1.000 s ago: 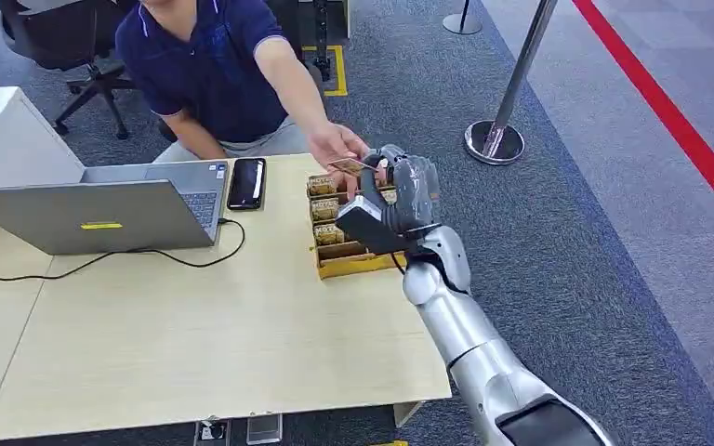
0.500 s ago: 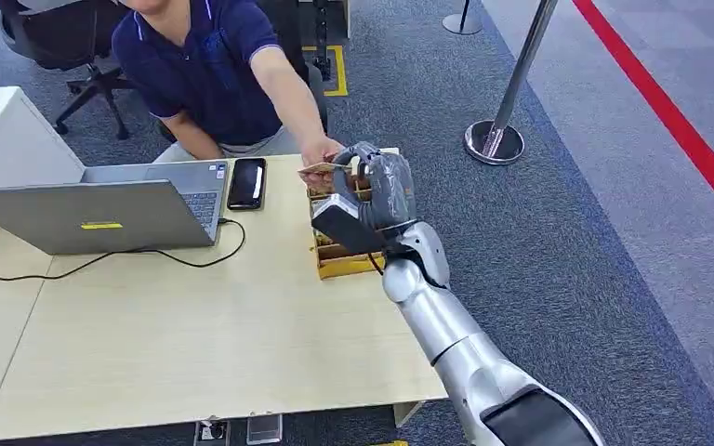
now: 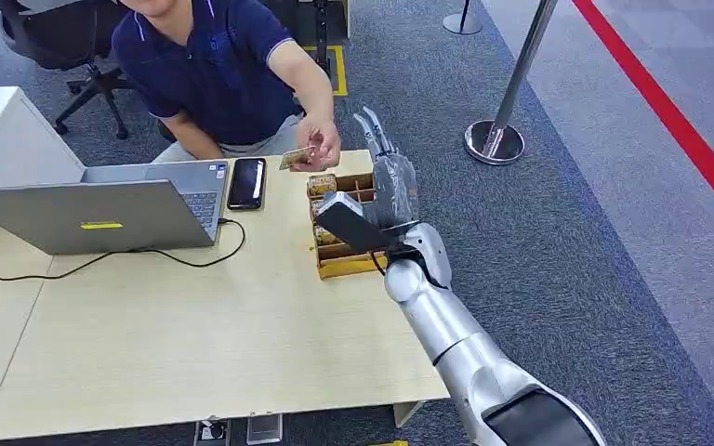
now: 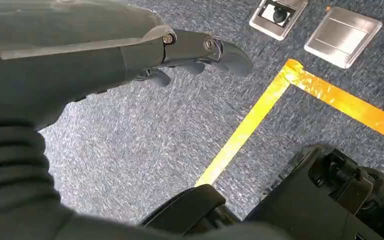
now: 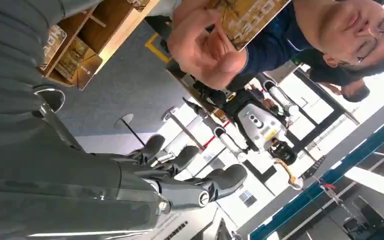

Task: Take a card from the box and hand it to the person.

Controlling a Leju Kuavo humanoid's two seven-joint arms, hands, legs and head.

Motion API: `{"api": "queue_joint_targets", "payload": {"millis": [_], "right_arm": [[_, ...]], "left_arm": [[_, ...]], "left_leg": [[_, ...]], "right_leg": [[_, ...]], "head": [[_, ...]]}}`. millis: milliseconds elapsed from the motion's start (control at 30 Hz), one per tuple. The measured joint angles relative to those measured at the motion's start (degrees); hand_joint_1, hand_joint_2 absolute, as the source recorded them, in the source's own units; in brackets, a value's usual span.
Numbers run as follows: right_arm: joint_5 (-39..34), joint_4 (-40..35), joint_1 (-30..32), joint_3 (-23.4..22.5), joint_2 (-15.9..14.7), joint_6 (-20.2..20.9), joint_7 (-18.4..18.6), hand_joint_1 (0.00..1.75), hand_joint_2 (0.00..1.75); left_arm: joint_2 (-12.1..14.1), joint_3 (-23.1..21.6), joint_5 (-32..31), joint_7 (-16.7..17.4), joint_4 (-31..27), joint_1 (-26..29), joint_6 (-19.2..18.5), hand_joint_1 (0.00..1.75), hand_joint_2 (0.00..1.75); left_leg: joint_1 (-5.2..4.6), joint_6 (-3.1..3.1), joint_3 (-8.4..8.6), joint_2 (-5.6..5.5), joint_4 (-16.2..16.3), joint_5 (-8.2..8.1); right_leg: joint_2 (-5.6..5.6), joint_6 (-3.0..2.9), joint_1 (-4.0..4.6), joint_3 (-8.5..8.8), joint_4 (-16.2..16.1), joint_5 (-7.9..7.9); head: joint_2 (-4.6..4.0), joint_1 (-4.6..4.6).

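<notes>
Grey carpet surrounds the pale wooden surface (image 3: 195,344), where a laptop (image 3: 93,216) and phone (image 3: 246,183) sit beside the box (image 3: 346,265). The card (image 3: 296,158) is pinched in the person's hand (image 3: 321,144), apart from the robot. The right hand (image 3: 386,177) stands above the box, fingers spread and holding nothing. The left hand (image 4: 130,55) hangs over the floor, fingers extended and empty. To finish well, I judge the right arm should draw back slowly, lifting clear of the box's dividers.
</notes>
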Motion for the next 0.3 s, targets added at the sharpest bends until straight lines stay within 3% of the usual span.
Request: {"api": "queue_joint_targets", "payload": {"millis": [300], "right_arm": [[0.96, 0.00, 0.00, 0.00, -0.22, -0.33, 1.44, 0.00, 1.75]], "left_arm": [[0.00, -0.04, -0.11, -0.02, 0.00, -0.01, -0.57, 0.00, 0.00]], "left_leg": [[0.00, 0.00, -0.01, 0.00, 0.00, 0.00]], "right_leg": [[0.00, 0.00, 0.00, -0.01, 0.00, 0.00]], "head": [[0.00, -0.02]]}}
